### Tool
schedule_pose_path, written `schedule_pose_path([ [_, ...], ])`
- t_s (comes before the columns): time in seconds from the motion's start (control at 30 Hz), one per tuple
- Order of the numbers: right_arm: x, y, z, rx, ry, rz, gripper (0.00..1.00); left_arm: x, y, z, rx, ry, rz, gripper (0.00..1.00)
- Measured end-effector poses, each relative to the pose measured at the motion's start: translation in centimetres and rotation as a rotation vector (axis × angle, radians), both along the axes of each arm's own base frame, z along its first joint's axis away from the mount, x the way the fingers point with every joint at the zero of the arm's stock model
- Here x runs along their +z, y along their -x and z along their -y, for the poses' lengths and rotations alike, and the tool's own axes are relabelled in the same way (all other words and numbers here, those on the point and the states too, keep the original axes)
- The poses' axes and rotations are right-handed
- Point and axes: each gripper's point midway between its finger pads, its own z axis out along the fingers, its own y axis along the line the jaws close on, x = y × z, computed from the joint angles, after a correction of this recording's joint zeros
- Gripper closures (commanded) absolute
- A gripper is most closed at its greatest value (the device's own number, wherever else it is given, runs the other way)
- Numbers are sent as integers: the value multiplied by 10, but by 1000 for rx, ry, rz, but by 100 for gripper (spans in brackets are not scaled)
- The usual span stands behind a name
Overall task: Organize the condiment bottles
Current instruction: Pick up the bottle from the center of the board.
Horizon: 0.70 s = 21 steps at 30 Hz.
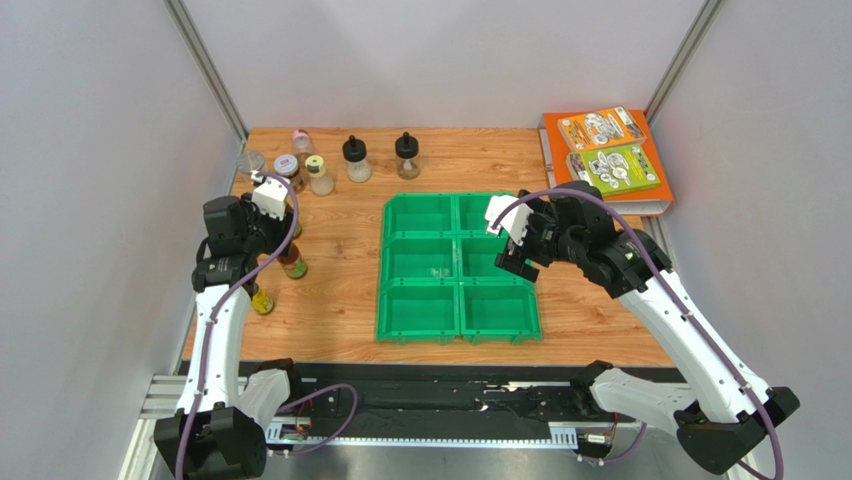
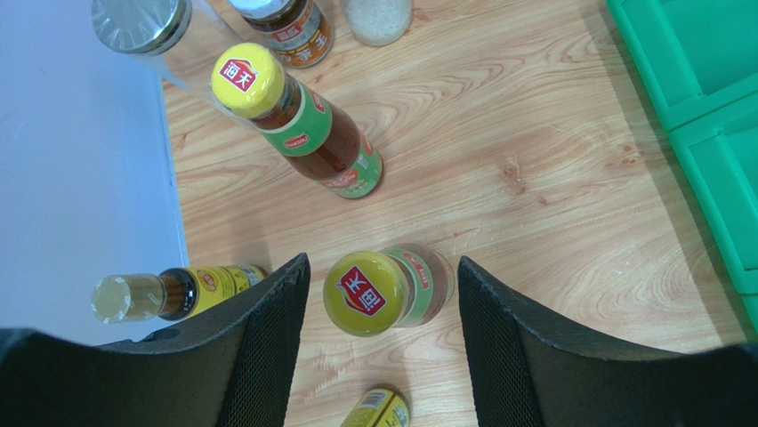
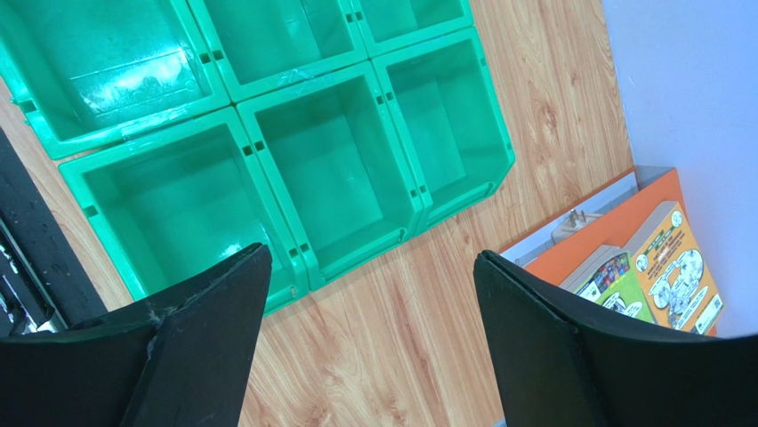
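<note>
**Left wrist view.** The left hand [image 2: 381, 263] fills the near edge. Its two black fingers [image 2: 267, 356] are apart and point down at the bench [image 2: 534, 178]. Between them stands a yellow-capped sauce bottle [image 2: 366, 294], with bench wood showing on either side of its cap, so neither finger touches it. Just ahead of the hand is a second yellow-capped bottle [image 2: 302, 124]. Beyond that are a silver-lidded jar [image 2: 142, 22] and a brown jar [image 2: 289, 31]. Outside the left finger is a yellow-labelled bottle with a pale cap [image 2: 169, 294]. The green bin [image 2: 703, 80] lies well off to the hand's right.

**Right wrist view.** The right hand [image 3: 372, 258] is spread wide, hanging above the near rim of the bin. Bench wood and the bin's compartments show between its fingertips. An orange book [image 3: 663, 258] lies ahead and to its right.

**Top view.** The left arm rises from its base at the near left corner, and its wrist folds over so the hand points down by the bench's left edge. The right arm reaches diagonally inward with its elbow bent, and its hand is over the bin's right column. Far ahead of the left hand, along the back edge, stand a pink-capped bottle [image 1: 300, 140], a pale-green-capped bottle [image 1: 318, 175] and two black-capped bottles [image 1: 355, 160].
</note>
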Motion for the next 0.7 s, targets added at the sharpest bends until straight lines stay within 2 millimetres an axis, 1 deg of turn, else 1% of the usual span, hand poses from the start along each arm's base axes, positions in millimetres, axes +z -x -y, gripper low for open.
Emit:
schedule_pose_path([
  [0.13, -2, 4, 1, -1, -12, -3, 12, -5, 0, -5, 11, 11, -13, 38],
  [0.37, -7, 7, 2, -5, -12, -12, 12, -16, 2, -6, 13, 25, -38, 38],
  [0.43, -7, 7, 2, -5, -14, -11, 12, -17, 3, -7, 17, 27, -42, 42],
  [0.63, -9, 8, 3, -8, -19, -10, 12, -17, 2, -10, 27, 29, -37, 60],
  [0.67, -9, 8, 3, -9, -20, -11, 12, -17, 2, -11, 28, 30, -38, 64],
  [0.7, -9, 7, 2, -9, -20, -10, 12, -17, 2, -11, 27, 30, -37, 65],
])
